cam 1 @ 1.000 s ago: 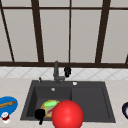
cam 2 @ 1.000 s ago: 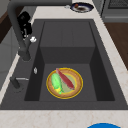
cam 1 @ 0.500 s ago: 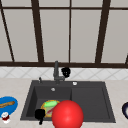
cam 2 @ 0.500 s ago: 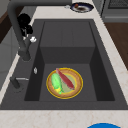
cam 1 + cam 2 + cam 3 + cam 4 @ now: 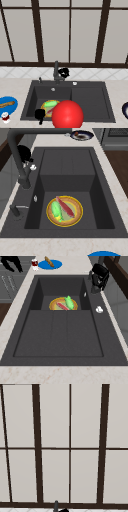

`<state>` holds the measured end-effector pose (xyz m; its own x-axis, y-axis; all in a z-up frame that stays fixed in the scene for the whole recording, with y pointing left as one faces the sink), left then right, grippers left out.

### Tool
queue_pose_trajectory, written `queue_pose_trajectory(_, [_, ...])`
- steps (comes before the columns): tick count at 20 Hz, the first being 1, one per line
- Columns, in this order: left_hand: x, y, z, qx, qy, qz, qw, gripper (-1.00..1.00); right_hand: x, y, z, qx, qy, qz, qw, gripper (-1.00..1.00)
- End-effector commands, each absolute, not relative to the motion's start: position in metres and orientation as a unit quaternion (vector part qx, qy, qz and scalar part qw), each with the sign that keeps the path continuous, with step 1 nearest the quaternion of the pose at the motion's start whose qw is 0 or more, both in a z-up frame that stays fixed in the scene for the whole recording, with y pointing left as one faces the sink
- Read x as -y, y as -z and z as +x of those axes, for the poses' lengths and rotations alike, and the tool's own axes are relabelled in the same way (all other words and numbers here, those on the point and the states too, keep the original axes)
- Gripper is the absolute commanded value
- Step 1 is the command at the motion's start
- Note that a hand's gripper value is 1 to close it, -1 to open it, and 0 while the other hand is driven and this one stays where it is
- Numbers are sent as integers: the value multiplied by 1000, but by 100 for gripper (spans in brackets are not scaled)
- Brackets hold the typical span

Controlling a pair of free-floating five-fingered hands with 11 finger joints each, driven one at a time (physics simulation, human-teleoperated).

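Front view: right hand (image 5: 64, 72) sits just beside the faucet (image 5: 56, 71), touching or nearly so; can't tell its finger state. Left hand (image 5: 39, 115) hangs at the sink (image 5: 90, 98)'s front edge, fingers pointing down, relaxed, holding nothing, near the plate (image 5: 44, 106) w/ green & red food. Red ball (image 5: 67, 115) sits up front.

Left side view: right hand (image 5: 24, 153) is behind the faucet (image 5: 18, 160) column.

Right side view: right hand (image 5: 100, 274) is against the faucet base (image 5: 95, 289); left hand (image 5: 11, 262) hangs beyond the counter edge.

A pale stone counter (image 5: 62, 245) carries a dark sink (image 5: 100, 331) with a plate of food (image 5: 64, 211) in its basin, a blue plate (image 5: 7, 106) at left, a small jar (image 5: 5, 117) beside it, and a dark plate (image 5: 81, 135) at right.
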<state>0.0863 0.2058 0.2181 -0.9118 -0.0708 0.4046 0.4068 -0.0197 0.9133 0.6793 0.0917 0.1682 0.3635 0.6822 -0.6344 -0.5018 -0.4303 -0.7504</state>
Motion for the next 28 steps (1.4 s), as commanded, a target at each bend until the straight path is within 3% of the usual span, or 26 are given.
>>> queue_pose_trajectory(1, [-206,-218,86,679,703,-124,170,0,-113,-189,685,79,-574,-627,520,100])
queue_pose_trajectory(10, [-206,-218,86,679,703,-124,170,0,-120,-185,680,57,-467,-666,578,100])
queue_pose_trajectory(23, [-206,-218,86,679,703,-124,170,0,-103,-156,674,66,-372,-706,599,100])
queue_pose_trajectory(24, [-206,-218,86,679,703,-124,170,0,-103,-156,675,66,-372,-706,599,-100])
queue_pose_trajectory(28, [-206,-218,86,679,703,-124,170,0,-84,-176,672,76,-370,-691,617,-100])
